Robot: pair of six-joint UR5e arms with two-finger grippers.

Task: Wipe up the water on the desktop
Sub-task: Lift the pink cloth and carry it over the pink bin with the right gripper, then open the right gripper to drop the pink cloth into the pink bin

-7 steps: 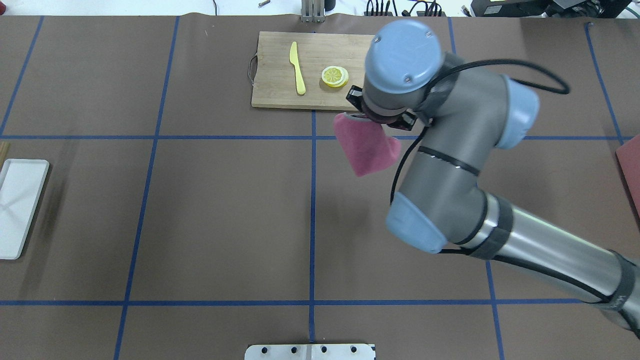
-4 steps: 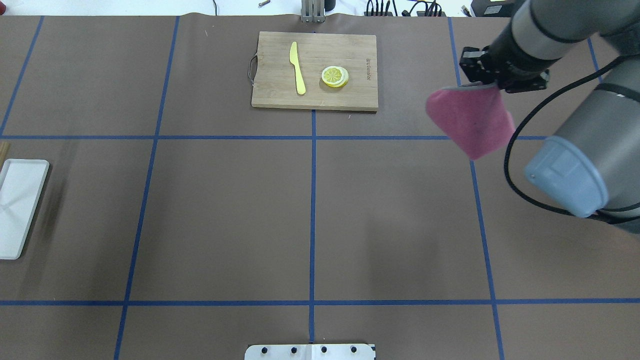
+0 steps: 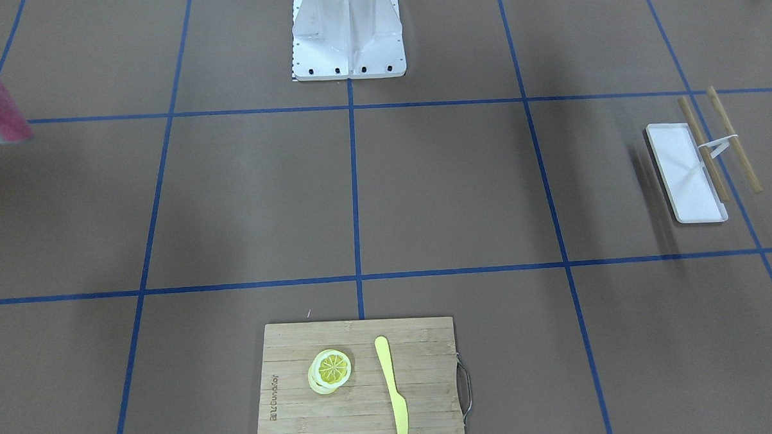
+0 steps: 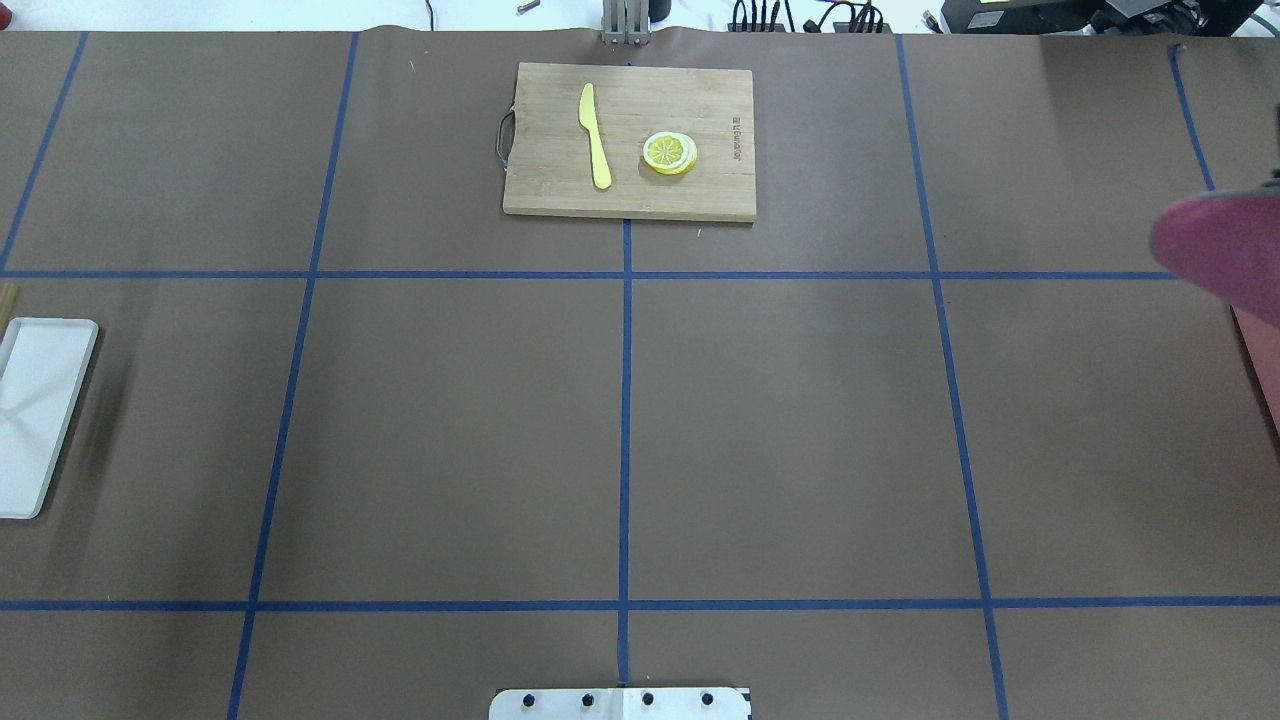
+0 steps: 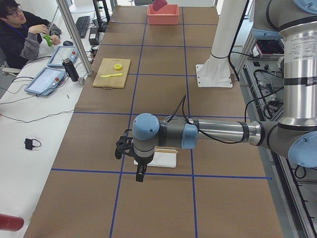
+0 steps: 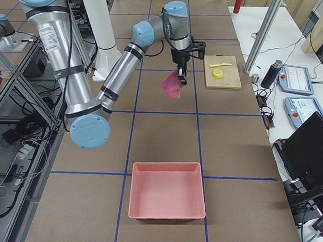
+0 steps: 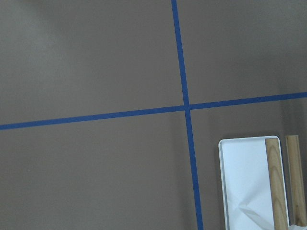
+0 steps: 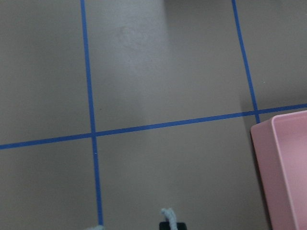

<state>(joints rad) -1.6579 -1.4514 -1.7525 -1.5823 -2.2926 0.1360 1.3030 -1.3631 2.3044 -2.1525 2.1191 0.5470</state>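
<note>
The right gripper [image 6: 181,75] clenched a pink cloth [image 4: 1225,255] at the overhead frame's right edge; the left gripper [image 5: 140,176] could not be judged.

A flat matte brown desktop [image 8: 168,72] fills nearly the whole view, crossed by thin blue tape lines [image 8: 89,72]: two run up and down, one near each side, and one slanted line crosses both. A paler streak lies on the surface between the two upright lines. The corner of a pink plastic bin [image 8: 288,167] juts in at the lower right. At the bottom edge, a pale grey-blue tuft of cloth [image 8: 168,213] sticks up just above a small black part [image 8: 171,225].
</note>
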